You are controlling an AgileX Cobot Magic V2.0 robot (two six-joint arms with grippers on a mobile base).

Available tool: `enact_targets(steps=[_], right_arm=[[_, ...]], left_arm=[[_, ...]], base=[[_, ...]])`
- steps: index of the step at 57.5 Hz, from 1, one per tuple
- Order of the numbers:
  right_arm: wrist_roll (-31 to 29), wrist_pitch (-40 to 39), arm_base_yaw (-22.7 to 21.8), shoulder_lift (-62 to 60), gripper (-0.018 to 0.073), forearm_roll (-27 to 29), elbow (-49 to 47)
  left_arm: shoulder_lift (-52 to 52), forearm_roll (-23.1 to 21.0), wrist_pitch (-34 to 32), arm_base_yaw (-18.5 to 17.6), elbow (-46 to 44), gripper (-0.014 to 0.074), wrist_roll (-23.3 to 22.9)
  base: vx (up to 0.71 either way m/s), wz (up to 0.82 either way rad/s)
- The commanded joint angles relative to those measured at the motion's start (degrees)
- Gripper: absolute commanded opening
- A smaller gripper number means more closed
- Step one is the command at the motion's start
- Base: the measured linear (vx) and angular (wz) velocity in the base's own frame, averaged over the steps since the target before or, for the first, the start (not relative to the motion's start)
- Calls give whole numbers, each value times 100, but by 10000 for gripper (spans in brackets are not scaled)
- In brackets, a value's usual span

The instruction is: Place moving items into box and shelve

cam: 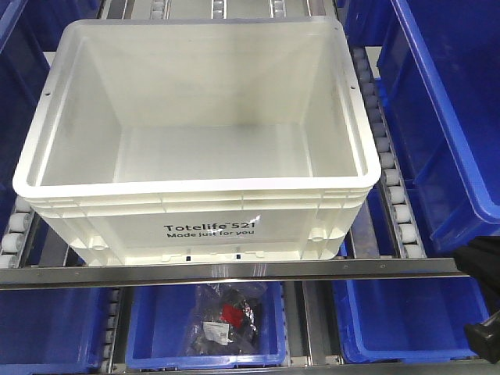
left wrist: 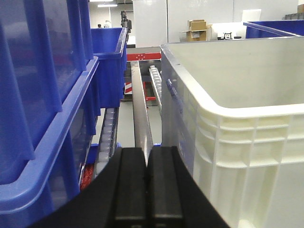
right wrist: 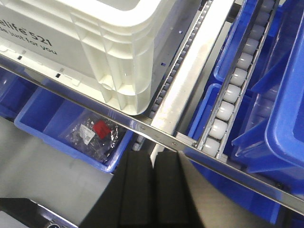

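The cream-white tote [cam: 195,117] fills the upper and middle part of the front view, sitting on a roller shelf with its printed side, "Totelife 521 Made just for you", facing the camera. Its inside shows only bare walls and floor; no pink or yellow-orange ball appears in any view. The tote's front lower edge rests just behind the metal shelf rail [cam: 234,271] that crosses the frame.

Rows of white rollers [cam: 391,180] run along the tote's right side, and more show at lower left. Blue bins [cam: 445,117] stand to the right and upper left of the tote. In the lower centre, below the rail, another blue bin [cam: 156,336] holds a clear plastic bag with a red part [cam: 226,316].

In the left wrist view the left gripper [left wrist: 147,190] sits at bottom centre, its black fingers pressed together with nothing between them, beside the tote's left wall. In the right wrist view the right gripper [right wrist: 152,194] is likewise closed and empty, below the tote's corner and the rail.
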Motion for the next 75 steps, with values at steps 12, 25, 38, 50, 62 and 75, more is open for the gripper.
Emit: enact_targets(steps=[12,25,38,50,62,75], right_arm=[[-2311,-1182,-1450,-669,-16,1704,-158],[-2651,-1693,-3103,-1510,-16,1959,-158],[-2633,-2928,-4071,-2390,-16,1993,925],[-2402,-4452,-4451,-3135,-16,2322,2795],[-2061,-5715,-4474,-3512,-16,2385,4078],[-2063,-5772,-4474,-3506,-16,2362,4088]], left_arm=[[-80,-56,-501,17,143,-20,-46],[-80,-56,-501,17,143,-20,-46],[-80,-56,-501,17,143,-20,-46],[-79,-56,-501,17,143,-20,-41],[-79,-56,-501,17,143,-20,-41],[-79,-56,-501,17,143,-20,-41]], base=[[0,0],[0,0],[0,0],[0,0],[0,0],[0,0]])
